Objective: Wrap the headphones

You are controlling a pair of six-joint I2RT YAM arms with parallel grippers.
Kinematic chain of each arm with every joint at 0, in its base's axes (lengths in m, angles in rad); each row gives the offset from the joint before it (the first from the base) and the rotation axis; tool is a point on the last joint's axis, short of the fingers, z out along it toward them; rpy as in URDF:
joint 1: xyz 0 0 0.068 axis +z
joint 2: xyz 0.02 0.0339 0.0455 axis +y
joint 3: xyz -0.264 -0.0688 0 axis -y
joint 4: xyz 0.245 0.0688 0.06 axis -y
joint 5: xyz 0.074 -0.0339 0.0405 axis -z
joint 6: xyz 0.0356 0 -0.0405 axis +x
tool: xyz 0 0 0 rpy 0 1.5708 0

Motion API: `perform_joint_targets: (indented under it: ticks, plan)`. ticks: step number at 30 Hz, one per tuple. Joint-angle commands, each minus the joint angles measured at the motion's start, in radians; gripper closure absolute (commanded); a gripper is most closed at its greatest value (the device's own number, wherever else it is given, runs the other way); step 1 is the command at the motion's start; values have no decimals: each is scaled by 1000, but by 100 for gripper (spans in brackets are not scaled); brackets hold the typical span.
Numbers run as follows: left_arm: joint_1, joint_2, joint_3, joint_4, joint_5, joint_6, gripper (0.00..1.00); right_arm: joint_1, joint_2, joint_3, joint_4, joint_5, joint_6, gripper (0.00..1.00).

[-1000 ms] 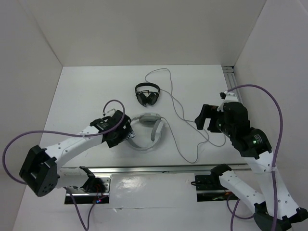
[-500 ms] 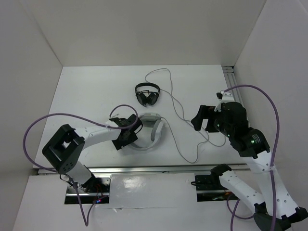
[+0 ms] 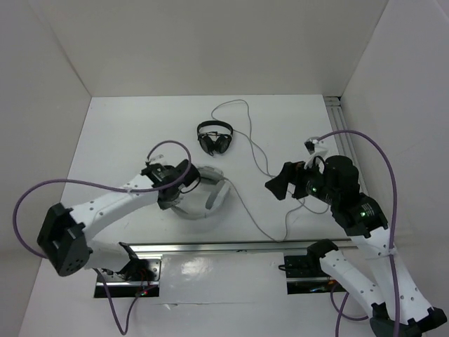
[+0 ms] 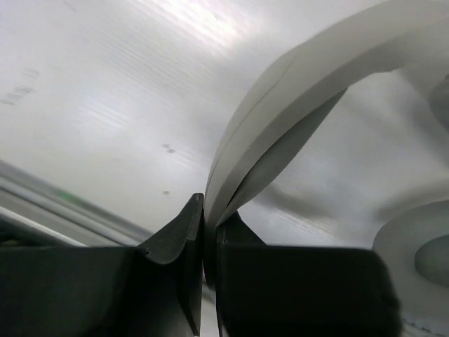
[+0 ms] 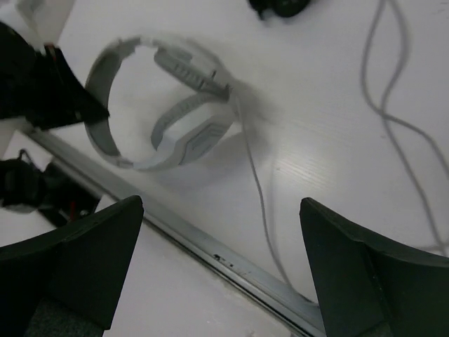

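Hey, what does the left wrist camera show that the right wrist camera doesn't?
Left wrist only: a close-up of the left claw pinched shut on the headband of the headphones. Right wrist only: the right claw open above the table, the thin grey cable trailing from the headphones, the metal rail, and a bit of the black headphones. Both: the grey-white headphones and the white table.

black headphones (image 3: 214,139): on table (image 3: 119,140), beyond left jaws, apart | metal rail (image 3: 231,246): table's near edge, behind left jaws and right jaws

grey-white over-ear headphones (image 3: 203,195) near the table's (image 3: 126,140) front edge, cable (image 5: 252,179) trailing right
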Motion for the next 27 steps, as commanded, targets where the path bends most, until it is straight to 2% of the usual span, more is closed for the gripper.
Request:
perform_joint_targets:
  ticks: [1,2,3,5,6,9,10,13,16,20,25,27]
  plan:
    - [-3,-148,264,-301,-221,48,100,3,-28,-57,237,-321,-12,0]
    - [-3,-176,318,-329,-246,118,100,3,-28,-98,285,-393,66,0]
    - [9,-185,427,-345,-263,164,100,3,-37,-119,332,-421,102,0]
    - [49,-185,544,-380,-274,276,100,3,-37,-182,477,-455,175,0]
    - [60,-185,657,-394,-274,310,100,3,-46,-196,520,-455,176,0]
    - [84,-166,796,-406,-264,421,100,3,-24,-251,694,-319,165,0]
    - [100,-156,865,-406,-254,439,100,3,-2,-280,797,-306,154,0]
    - [138,-135,979,-406,-205,510,100,14,125,-301,952,-329,113,0]
    - [164,-135,1043,-395,-157,554,100,27,257,-322,1035,-305,91,0]
    - [177,-145,1056,-374,-90,574,100,102,375,-359,1251,-407,80,0]
    - [225,-145,1074,-374,-59,606,100,221,446,-330,1258,-443,21,1]
    - [235,-145,1088,-374,-50,628,100,268,423,-342,1235,-282,21,4]
